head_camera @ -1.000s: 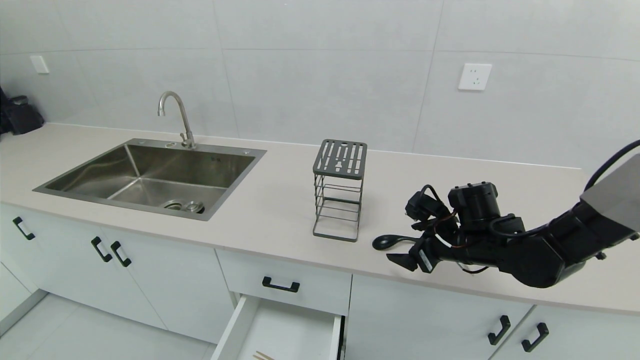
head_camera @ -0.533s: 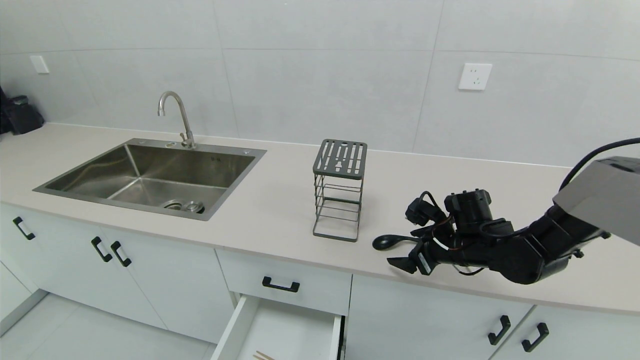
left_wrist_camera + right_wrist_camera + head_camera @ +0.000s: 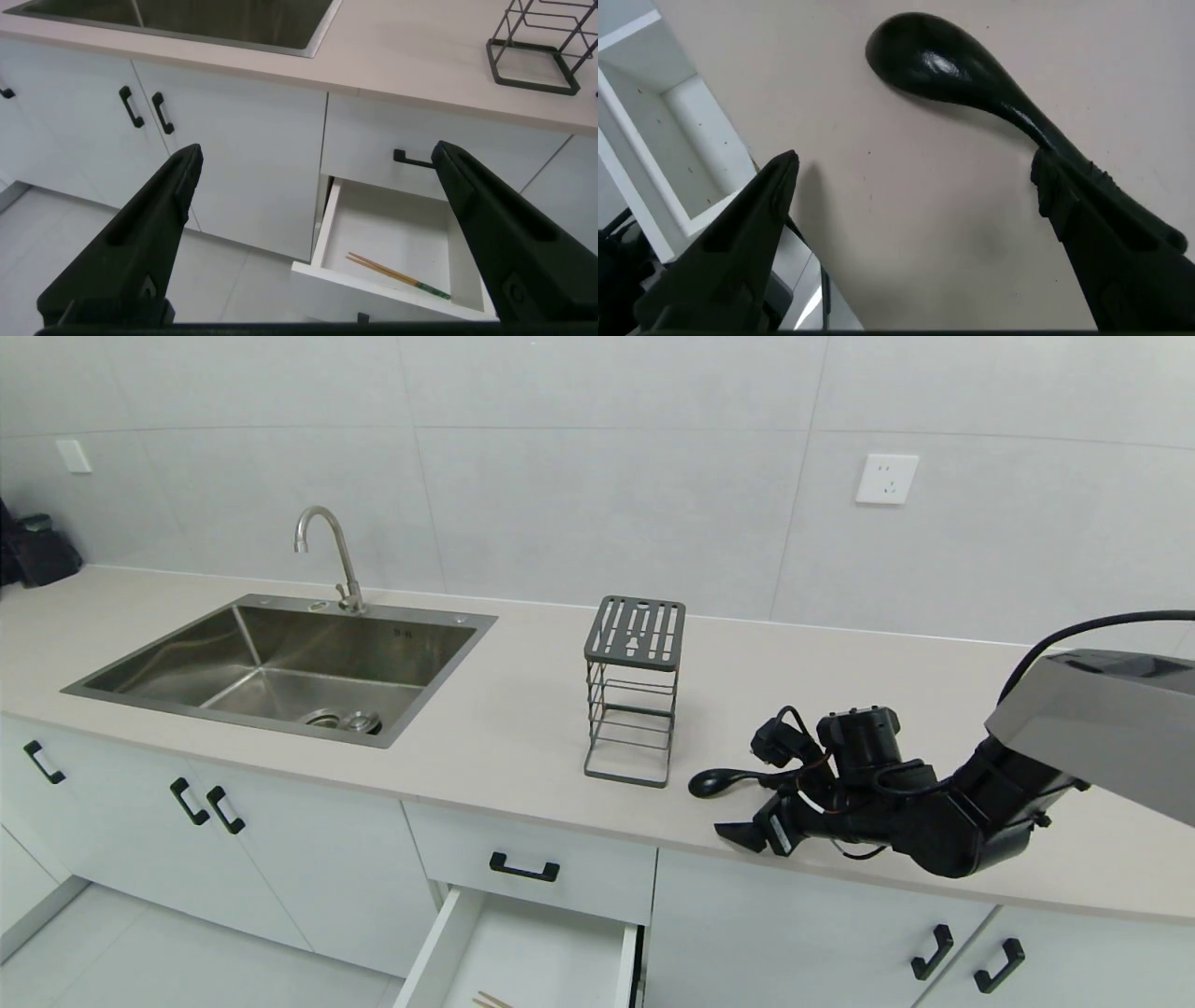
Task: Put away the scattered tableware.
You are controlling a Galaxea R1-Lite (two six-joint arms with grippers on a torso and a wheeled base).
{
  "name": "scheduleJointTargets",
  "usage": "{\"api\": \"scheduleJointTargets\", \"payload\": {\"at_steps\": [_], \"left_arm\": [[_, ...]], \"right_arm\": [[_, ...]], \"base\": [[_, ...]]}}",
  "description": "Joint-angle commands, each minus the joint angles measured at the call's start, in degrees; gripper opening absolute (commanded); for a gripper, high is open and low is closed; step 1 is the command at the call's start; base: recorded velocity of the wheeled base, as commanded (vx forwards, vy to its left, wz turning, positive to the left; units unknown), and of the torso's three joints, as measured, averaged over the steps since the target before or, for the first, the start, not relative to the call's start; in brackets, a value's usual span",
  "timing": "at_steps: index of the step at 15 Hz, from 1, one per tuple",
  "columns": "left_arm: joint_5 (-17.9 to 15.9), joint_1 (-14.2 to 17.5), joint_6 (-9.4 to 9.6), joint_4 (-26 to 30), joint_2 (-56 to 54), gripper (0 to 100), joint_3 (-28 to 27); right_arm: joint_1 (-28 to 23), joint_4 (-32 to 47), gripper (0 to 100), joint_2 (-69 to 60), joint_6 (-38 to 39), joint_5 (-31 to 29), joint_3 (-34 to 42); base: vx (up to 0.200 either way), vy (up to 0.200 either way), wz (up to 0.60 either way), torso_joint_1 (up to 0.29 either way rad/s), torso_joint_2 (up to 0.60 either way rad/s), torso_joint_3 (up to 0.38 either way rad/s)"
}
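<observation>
Black spoon (image 3: 714,782) lies flat on the counter (image 3: 523,728) near its front edge, just beside the wire rack (image 3: 633,691). The right gripper (image 3: 756,810) sits low over the handle, jaws spread, holding nothing, so the grasp looks like the step in hand: next, settle a finger each side of the handle and close. The left gripper (image 3: 322,233) hangs wide open in front of the open drawer (image 3: 523,952), where chopsticks (image 3: 397,276) lie. The handle's end is hidden behind the right gripper; whether they touch is unclear

- Head view: high, looking forward and down across the tabletop (image 3: 523,737).
- Left wrist: in front of the open drawer (image 3: 392,224), shared with head view.
- Right wrist: close over the tabletop's front edge.
</observation>
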Motion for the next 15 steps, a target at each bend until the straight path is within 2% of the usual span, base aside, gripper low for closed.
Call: {"api": "scheduleJointTargets", "payload": {"at_steps": [1, 3, 6, 8, 15], "left_arm": [[0.0, 0.0, -0.02, 0.0, 0.1, 100, 0.0], [0.0, 0.0, -0.02, 0.0, 0.1, 100, 0.0], [0.0, 0.0, -0.02, 0.0, 0.1, 100, 0.0], [0.0, 0.0, -0.02, 0.0, 0.1, 100, 0.0], [0.0, 0.0, -0.02, 0.0, 0.1, 100, 0.0]], "right_arm": [[0.2, -1.4, 100, 1.8, 1.3, -0.1, -0.8], [0.3, -3.3, 100, 1.6, 1.7, -0.1, -1.3], [0.6, -1.7, 100, -5.8, 1.6, 0.4, 0.5], [-0.2, -1.4, 100, -7.0, 1.5, 0.8, -1.0], [-4.1, -0.2, 100, 3.5, -2.5, 9.6, -7.2]], "base": [[0.0, 0.0, 0.0, 0.0, 0.0, 0.0], [0.0, 0.0, 0.0, 0.0, 0.0, 0.0], [0.0, 0.0, 0.0, 0.0, 0.0, 0.0], [0.0, 0.0, 0.0, 0.0, 0.0, 0.0], [0.0, 0.0, 0.0, 0.0, 0.0, 0.0]]}}
